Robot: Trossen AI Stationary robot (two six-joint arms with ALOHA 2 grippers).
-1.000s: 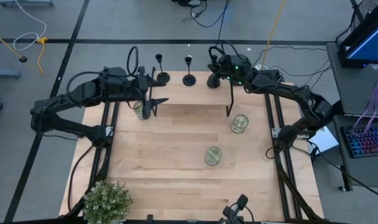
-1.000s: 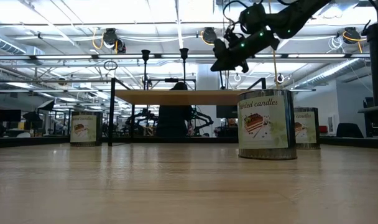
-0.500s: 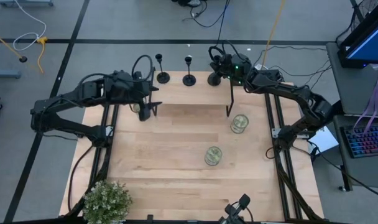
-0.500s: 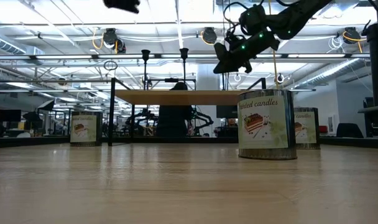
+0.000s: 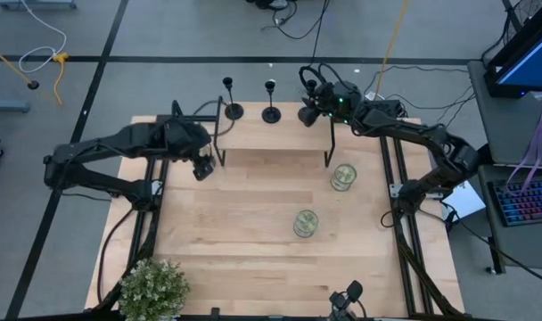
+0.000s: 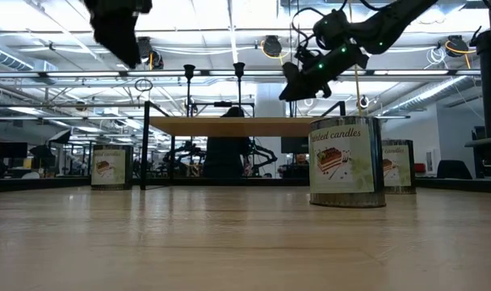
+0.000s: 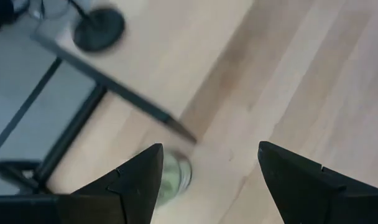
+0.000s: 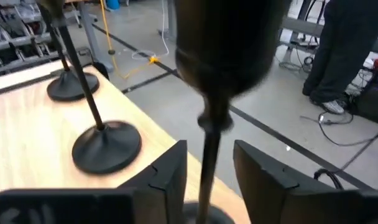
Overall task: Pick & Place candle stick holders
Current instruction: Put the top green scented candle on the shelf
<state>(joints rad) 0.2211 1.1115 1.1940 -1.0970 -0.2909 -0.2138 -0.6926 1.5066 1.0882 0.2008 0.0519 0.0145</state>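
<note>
Three black candle stick holders (image 5: 233,109) (image 5: 271,113) (image 5: 307,114) stand on their disc bases along the far edge of a raised wooden shelf (image 5: 271,135). My right gripper (image 5: 314,96) is at the rightmost one. In the right wrist view it (image 8: 209,149) is open, with a finger on either side of that holder's thin stem (image 8: 206,124) and a gap on both sides. My left gripper (image 5: 202,168) hangs open off the shelf's left end, above a glass candle jar (image 7: 173,177).
Two more candle jars (image 5: 343,176) (image 5: 305,223) stand on the table right of centre. A leafy potted plant (image 5: 152,290) sits at the near left corner. The shelf's black legs (image 5: 328,147) reach down to the table. A person's legs (image 8: 338,56) show beyond the table.
My left gripper has drawn back from the shelf's left end toward the table's near left, turned to point downward, and come lower. The three holders stand where they were.
</note>
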